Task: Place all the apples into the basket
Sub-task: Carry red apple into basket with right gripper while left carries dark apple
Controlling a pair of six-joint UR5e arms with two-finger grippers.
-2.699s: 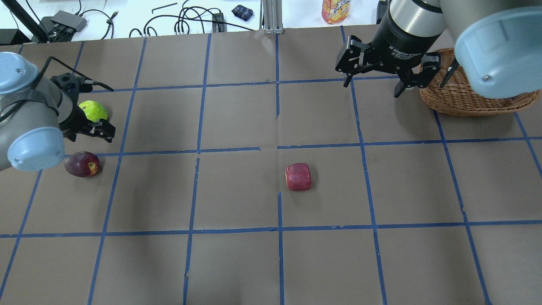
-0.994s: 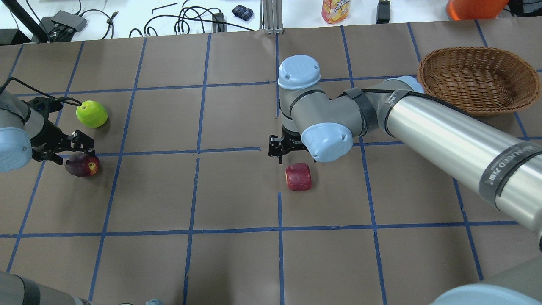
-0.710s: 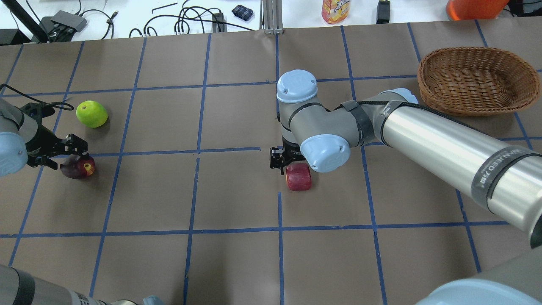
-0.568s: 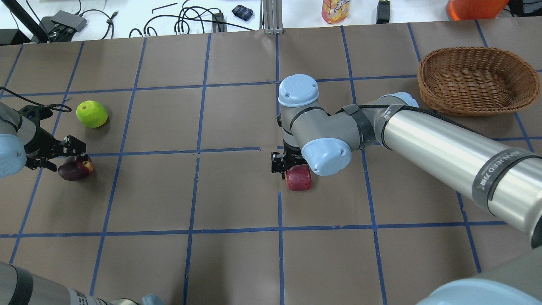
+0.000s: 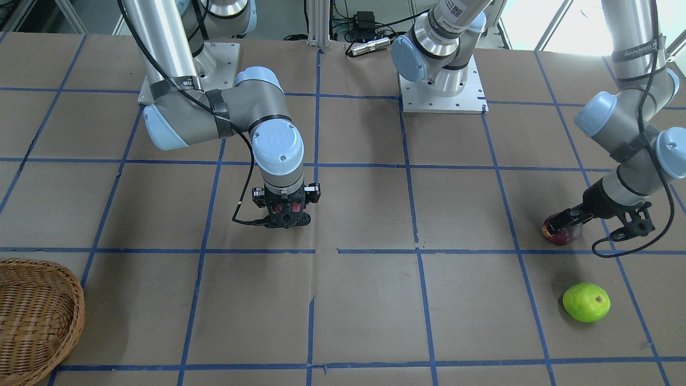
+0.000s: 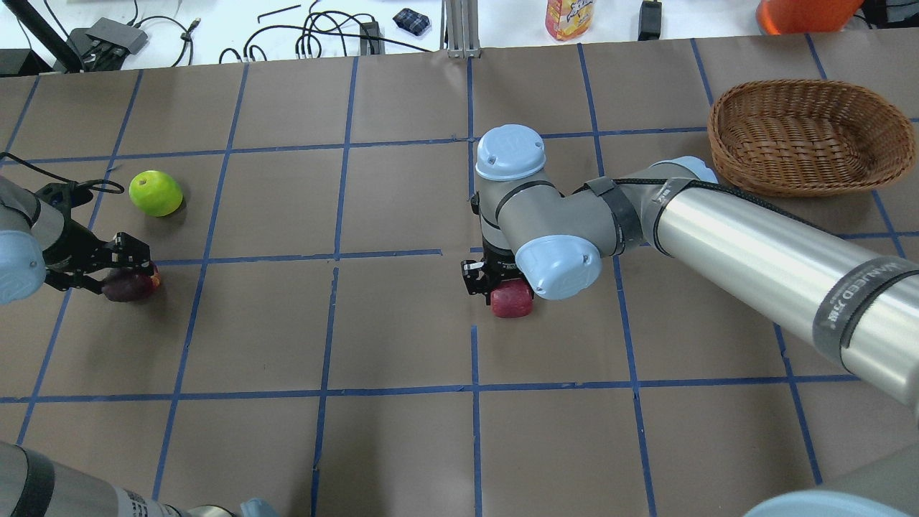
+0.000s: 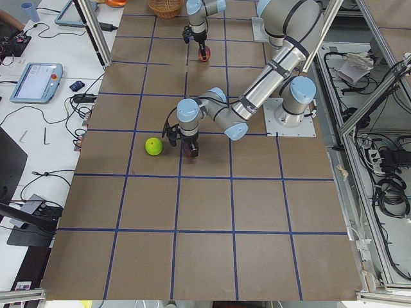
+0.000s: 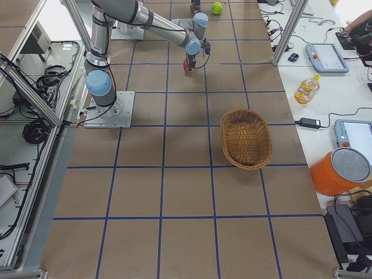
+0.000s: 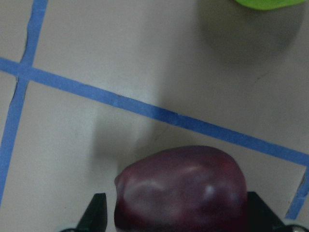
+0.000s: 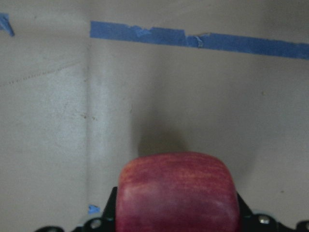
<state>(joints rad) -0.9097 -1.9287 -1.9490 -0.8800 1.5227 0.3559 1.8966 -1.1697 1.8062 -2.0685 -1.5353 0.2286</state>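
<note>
Red apple (image 10: 177,191) within right claw (image 10: 176,218)

Dark purple-maroon apple (image 9: 181,188), 6 o'clock, flanked by black gripper fingers (image 9: 96,213); lime-green apple (image 9: 263,4) edge, 1 o'clock; blue tape line (image 9: 145,110) across brown paper (image 9: 135,53).

The overhead camera looks forward and down on the bench (image 6: 402,445) from above one long edge. The front-facing one looks steeply down from the opposite long edge. Both take in the basket (image 6: 811,136) corner. The side cameras look along the bench from either end, farther off. The wrist cameras hang very close over the maroon apple (image 9: 181,193) and the red apple (image 10: 178,193).
</note>
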